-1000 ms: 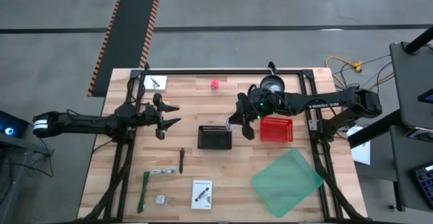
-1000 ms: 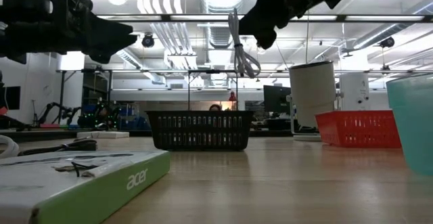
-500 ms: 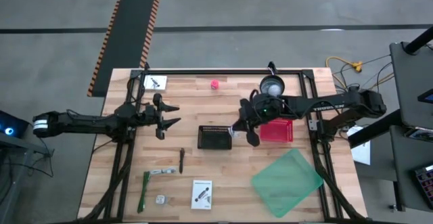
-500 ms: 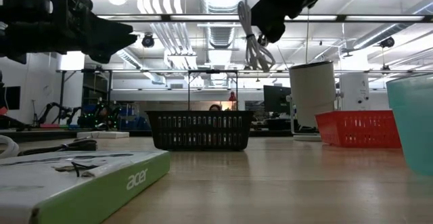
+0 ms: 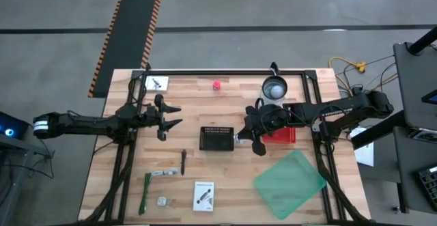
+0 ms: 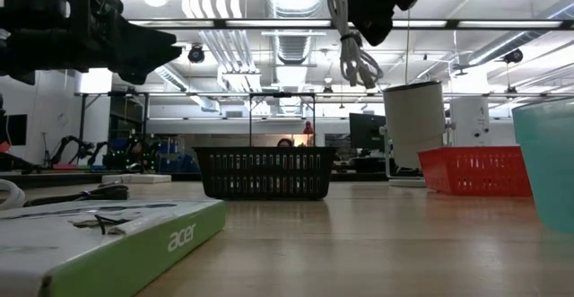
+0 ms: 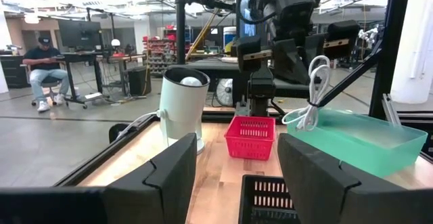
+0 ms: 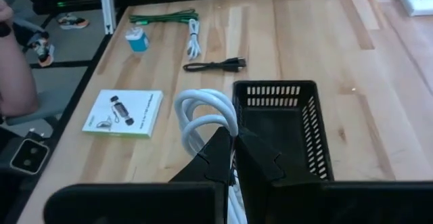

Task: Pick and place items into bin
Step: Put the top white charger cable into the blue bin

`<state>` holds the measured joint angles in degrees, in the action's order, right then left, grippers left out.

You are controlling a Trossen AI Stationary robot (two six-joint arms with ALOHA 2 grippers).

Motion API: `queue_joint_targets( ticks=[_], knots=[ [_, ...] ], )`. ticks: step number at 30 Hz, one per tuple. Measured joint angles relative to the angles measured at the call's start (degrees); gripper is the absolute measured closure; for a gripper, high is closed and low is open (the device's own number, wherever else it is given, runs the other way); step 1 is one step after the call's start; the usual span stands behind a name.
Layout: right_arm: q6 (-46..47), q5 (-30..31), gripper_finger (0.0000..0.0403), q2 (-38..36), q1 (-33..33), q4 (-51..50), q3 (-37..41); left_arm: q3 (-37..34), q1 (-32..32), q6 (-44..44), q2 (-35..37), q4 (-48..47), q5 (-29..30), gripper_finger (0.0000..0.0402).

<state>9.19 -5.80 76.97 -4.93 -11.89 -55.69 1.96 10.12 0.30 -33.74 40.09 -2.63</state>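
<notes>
High view: right claw (image 5: 240, 138) pinched tight on a coiled white cable (image 5: 237, 140), hanging in the air just beside the right edge of the black mesh plastic bin (image 5: 216, 138) at mid worktop (image 5: 225, 103). Left claw (image 5: 171, 116) sits over the left side of the worktop, fingers spread, nothing in it. Still on the wood: tiny pink cube (image 5: 216, 85) near the far edge, white printed box (image 5: 156, 83) in the far left corner, black bundled cable below the bin, long green bundled cable (image 5: 146, 192) and a second white printed box (image 5: 203, 194) near the front edge. Red mesh basket (image 5: 278, 132) partly under the right arm, translucent green tray (image 5: 289, 181) front right, round white cup-shaped device (image 5: 274, 88) far right. Low view: cable (image 6: 352, 42) dangles from the right claw (image 6: 352, 14), well above the worktop and right of the bin (image 6: 265, 172). Left wrist view: own fingers (image 7: 308, 180) apart, empty; across the worktop the cable (image 7: 310, 95) hangs from the right claw (image 7: 312, 60), in front of the green tray. Right wrist view: fingers (image 8: 223, 158) clamped together on the cable loops (image 8: 204, 119), beside the bin.
</notes>
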Motion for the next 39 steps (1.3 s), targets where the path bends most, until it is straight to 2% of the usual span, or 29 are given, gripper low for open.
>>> queue_joint_targets(
  ticks=[8, 30, 39],
  knots=[
    [2.66, 3.39, 0.0394, 0.00, -2.83, -1.89, 0.59, 0.00, 0.00, 0.00, 0.00, 0.01, 0.00, 0.0210],
    [9.23, 4.66, 0.0394, 0.02, -5.88, -3.13, 1.13, 0.00, -0.01, -0.04, 0.00, -0.01, 0.01, 0.0210],
    [11.45, 8.04, 0.0394, 0.02, -8.34, -3.38, 1.13, 0.00, -0.01, -0.05, 0.00, -0.01, 0.00, 0.0210]
  ],
)
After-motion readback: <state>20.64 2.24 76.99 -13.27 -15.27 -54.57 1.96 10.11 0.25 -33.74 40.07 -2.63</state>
